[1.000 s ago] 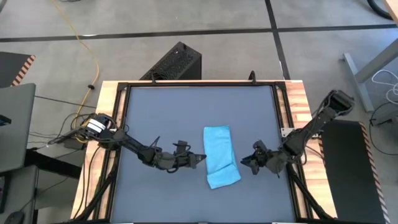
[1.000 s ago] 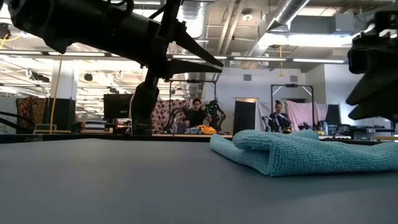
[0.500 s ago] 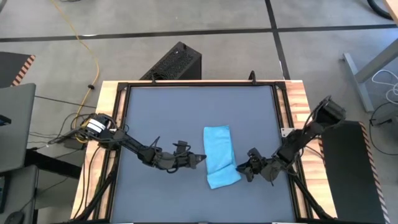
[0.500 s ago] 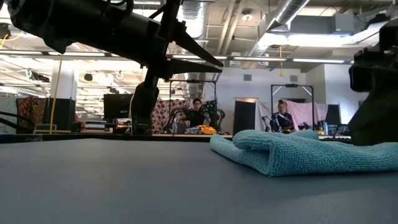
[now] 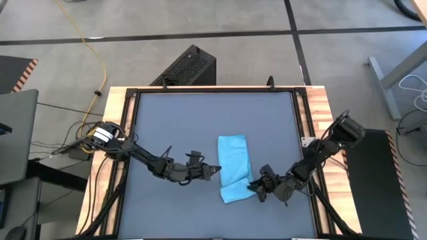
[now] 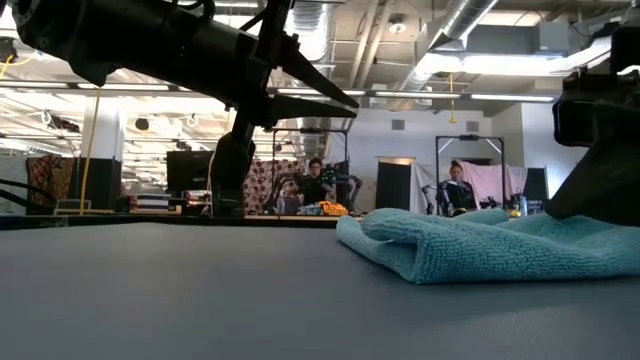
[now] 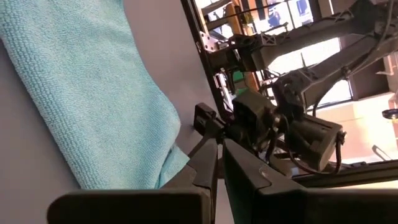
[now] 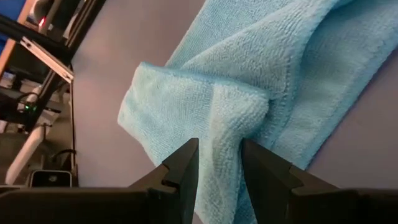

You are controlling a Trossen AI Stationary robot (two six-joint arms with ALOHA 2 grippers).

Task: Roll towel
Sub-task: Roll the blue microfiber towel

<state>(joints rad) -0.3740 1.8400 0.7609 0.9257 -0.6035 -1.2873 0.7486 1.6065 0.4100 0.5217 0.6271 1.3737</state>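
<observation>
Right of the table's centre, toward the near edge, lies the towel (image 5: pixel 236 167), a narrow sky-blue strip folded lengthwise, with its near end already humped up into a loose fold. The right gripper (image 5: pixel 255 189) is down at that near right corner, and the right wrist view shows its two dark fingers (image 8: pixel 180 167) set on either side of a raised ridge of cloth, partly apart, with that fold between them but not yet pinched. The left gripper (image 5: pixel 217 170) hangs just beside the towel's left edge, fingers clenched together on nothing, clear of the dark grey tabletop (image 5: pixel 173 120).

There is no hold yet, and it may be shallow: only a thin ridge of soft pile sits between the fingers, so I judge it could slip out as soon as the corner is drawn over. If only one corner is taken, the roll may start skewed and wind into a cone instead of a tidy cylinder. Nothing pins the far end, so the whole strip may drag across the smooth surface instead of rolling.
</observation>
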